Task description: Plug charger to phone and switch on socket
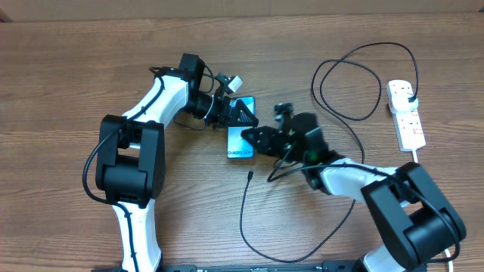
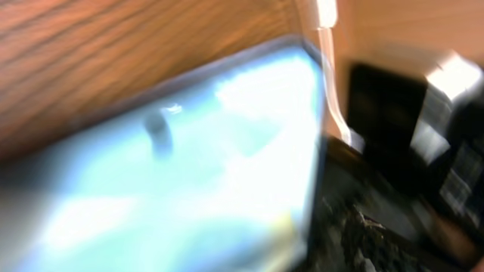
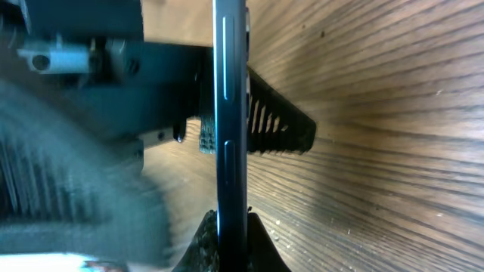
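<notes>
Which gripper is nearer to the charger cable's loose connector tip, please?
Right. The right gripper holds the phone nearest the connector tip; the left gripper is at the phone's far end.

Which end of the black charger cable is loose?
The connector tip: it lies free on the table just below the phone. The black plug at the other end sits on the power strip.

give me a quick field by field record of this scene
phone: screen facing the overhead camera, both grippers on it
right fingers: pinched on the phone's near end
left fingers: either side of the phone's far end, grip unclear
charger tip: on the table, apart from the phone, not plugged in
charger plug: at the socket
socket switch: too small to tell
</notes>
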Controlling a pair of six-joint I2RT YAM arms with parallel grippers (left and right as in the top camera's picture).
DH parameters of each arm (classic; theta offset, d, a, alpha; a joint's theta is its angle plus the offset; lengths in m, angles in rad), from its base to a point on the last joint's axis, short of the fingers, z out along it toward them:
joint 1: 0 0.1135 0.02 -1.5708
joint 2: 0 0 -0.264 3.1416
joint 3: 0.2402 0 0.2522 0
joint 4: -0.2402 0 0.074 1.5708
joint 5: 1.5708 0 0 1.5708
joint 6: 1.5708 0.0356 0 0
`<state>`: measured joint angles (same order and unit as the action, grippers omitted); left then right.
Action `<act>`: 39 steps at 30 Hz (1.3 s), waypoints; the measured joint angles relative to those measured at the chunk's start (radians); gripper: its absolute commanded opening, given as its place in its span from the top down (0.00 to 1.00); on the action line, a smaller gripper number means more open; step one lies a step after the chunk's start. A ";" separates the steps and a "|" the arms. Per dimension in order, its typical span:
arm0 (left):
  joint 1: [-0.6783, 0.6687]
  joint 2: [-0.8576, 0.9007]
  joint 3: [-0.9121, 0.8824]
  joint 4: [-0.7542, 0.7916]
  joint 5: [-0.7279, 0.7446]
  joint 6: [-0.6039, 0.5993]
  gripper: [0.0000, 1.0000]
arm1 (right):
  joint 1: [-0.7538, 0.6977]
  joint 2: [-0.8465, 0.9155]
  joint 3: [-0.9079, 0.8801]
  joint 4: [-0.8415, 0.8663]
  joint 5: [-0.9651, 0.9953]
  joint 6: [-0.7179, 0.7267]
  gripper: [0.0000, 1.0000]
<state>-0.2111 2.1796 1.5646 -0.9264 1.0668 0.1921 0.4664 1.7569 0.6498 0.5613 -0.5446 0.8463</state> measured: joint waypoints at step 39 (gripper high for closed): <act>0.063 0.015 -0.006 -0.223 0.430 0.360 0.96 | -0.046 -0.042 0.012 0.071 -0.280 0.050 0.80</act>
<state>-0.1486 2.1948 1.5581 -1.1492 1.4967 0.5518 0.4206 1.7145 0.6621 0.6323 -0.8249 0.8967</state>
